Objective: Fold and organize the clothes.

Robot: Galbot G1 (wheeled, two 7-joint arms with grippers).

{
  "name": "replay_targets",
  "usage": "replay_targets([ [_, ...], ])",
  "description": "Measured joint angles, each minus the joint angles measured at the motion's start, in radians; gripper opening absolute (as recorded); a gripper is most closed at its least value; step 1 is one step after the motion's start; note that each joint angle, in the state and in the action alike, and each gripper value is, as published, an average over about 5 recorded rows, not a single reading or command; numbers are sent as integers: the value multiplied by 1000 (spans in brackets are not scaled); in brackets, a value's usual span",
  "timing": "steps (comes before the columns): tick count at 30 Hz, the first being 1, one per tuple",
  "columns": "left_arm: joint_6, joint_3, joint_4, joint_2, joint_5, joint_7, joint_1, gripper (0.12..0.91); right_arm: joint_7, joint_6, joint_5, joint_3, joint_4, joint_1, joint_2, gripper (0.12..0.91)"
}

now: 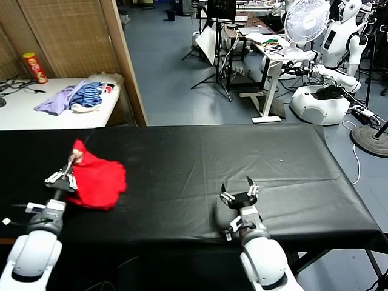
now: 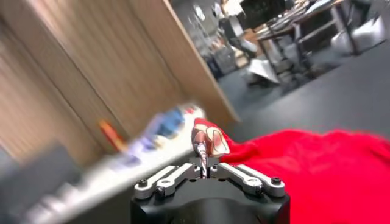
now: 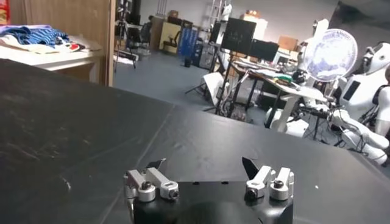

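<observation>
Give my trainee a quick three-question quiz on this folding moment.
1. True or false: the left gripper has its jaws shut on the red T-shirt.
2. Which is empty with jaws open: A) left gripper, B) right gripper?
3. Fill in: the T-shirt lies bunched on the ____ table cover.

Key: 1 true; 2 B; 3 black.

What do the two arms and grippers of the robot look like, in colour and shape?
Both forearms are rounded white shells. The left gripper has silver metal linkage bars with dark screws on a black base. The right gripper has a black body, silver knuckles and pointed black fingertips.
</observation>
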Motion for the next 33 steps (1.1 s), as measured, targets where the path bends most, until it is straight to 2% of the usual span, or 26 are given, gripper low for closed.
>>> replay_targets([
  [5,32,126,-89,-40,-135,-44,2,155,-9,4,9,11,-4,-8,-2,798],
  [9,9,283,-77,-111,-237,-99,-20,155,-37,20,65,20,-9,-12,-10,798],
  [11,-11,354,-49,-159,-259,-103,-39,160,-58,30,106,20,-12,-10,-17,798],
  [14,-46,440,1,-230,-253,-78,-68,247,-96,34,173,13,-17,-2,-31,798],
  [17,-87,495,30,-271,-237,-32,-80,411,-119,21,250,1,-25,12,-44,798],
  [21,-175,520,32,-279,-282,40,-74,629,-98,-5,389,-25,-49,42,-43,798],
  [23,-217,517,22,-273,-304,62,-69,725,-78,-12,455,-39,-71,64,-34,798],
  [26,-259,502,3,-259,-313,71,-60,788,-52,-15,532,-66,-125,112,-11,798],
  [33,-315,454,-28,-244,-294,71,-20,798,-17,-14,612,-133,-311,258,79,795],
])
